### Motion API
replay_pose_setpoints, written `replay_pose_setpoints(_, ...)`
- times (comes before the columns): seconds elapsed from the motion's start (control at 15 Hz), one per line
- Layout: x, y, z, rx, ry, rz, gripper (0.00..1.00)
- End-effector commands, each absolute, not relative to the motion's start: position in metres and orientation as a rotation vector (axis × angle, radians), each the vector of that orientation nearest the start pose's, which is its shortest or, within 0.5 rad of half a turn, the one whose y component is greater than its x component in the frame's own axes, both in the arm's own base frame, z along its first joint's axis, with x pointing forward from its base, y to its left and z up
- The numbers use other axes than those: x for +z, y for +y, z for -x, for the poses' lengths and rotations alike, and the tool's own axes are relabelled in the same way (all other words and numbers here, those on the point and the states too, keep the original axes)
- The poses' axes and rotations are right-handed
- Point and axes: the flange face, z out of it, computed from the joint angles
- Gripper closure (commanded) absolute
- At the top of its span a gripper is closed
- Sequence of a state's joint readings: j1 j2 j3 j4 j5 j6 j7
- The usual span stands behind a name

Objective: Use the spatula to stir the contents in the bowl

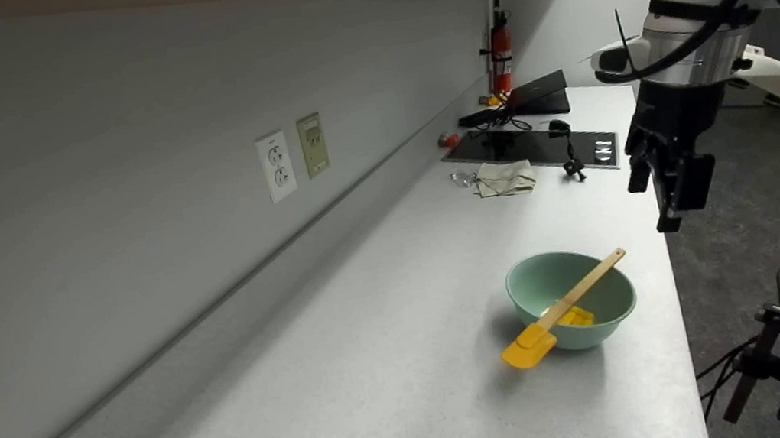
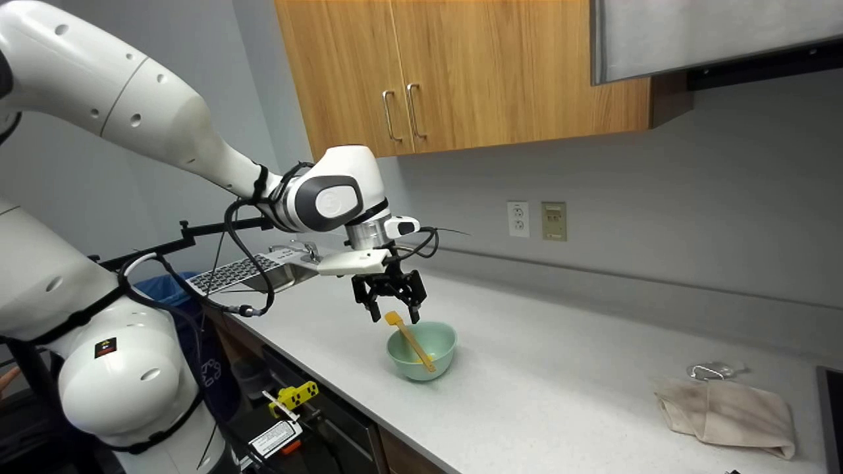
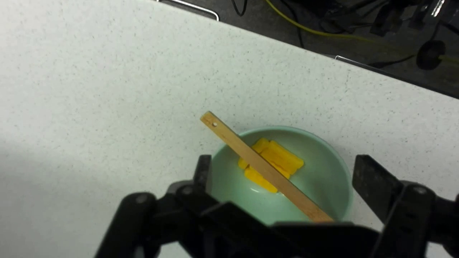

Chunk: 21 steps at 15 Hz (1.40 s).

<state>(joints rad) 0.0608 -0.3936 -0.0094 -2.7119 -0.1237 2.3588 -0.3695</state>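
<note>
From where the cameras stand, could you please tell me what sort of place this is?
Most likely a kitchen: a sink is set in the countertop, wooden cabinets hang above, and what looks like a black cooktop lies farther along.

White arm (image 2: 148, 99) stretched out over there, wrist (image 2: 352, 178) bent downward, black gripper (image 2: 395, 316) pointing down, two fingers (image 3: 374, 186) standing wide apart

In an exterior view, counted from mid-frame, a wooden cupboard (image 2: 487, 72) hangs at twelve o'clock, a folded cloth (image 2: 731, 415) lies on the pale counter (image 2: 560, 368) at four, and a yellow power strip (image 2: 296, 395) shows at seven. In an exterior view, a black cooktop (image 1: 534, 146) lies toward two o'clock, a red fire extinguisher (image 1: 502, 55) beyond it.
</note>
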Motion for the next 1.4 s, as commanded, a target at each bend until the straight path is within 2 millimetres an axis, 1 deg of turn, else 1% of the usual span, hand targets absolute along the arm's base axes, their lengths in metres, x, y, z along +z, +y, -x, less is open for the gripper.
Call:
replay_pose_setpoints(0.0, 0.349, 0.022, -0.388, -0.046, -0.827, 3.124, 0.00)
replay_pose_setpoints(0.13, 0.344, 0.026, -0.394, -0.032, -0.843, 3.118, 0.00)
replay_pose_setpoints(0.33, 0.339, 0.027, -0.398, -0.034, -0.868, 3.110, 0.00)
replay_pose_setpoints(0.47, 0.334, 0.029, -0.400, -0.043, -0.952, 3.080, 0.00)
replay_pose_setpoints(0.67, 0.325, 0.033, -0.403, -0.054, -1.153, 2.982, 0.00)
replay_pose_setpoints(0.8, 0.320, 0.035, -0.406, -0.066, -1.241, 2.922, 0.00)
replay_pose_setpoints(0.87, 0.318, 0.035, -0.407, -0.065, -1.251, 2.908, 0.00)
replay_pose_setpoints(0.93, 0.322, 0.035, -0.402, -0.038, -1.192, 2.961, 0.00)
replay_pose_setpoints(1.2, 0.319, 0.035, -0.402, -0.028, -1.194, 2.955, 0.00)
replay_pose_setpoints(1.33, 0.310, 0.036, -0.404, -0.008, -1.226, 2.982, 0.00)
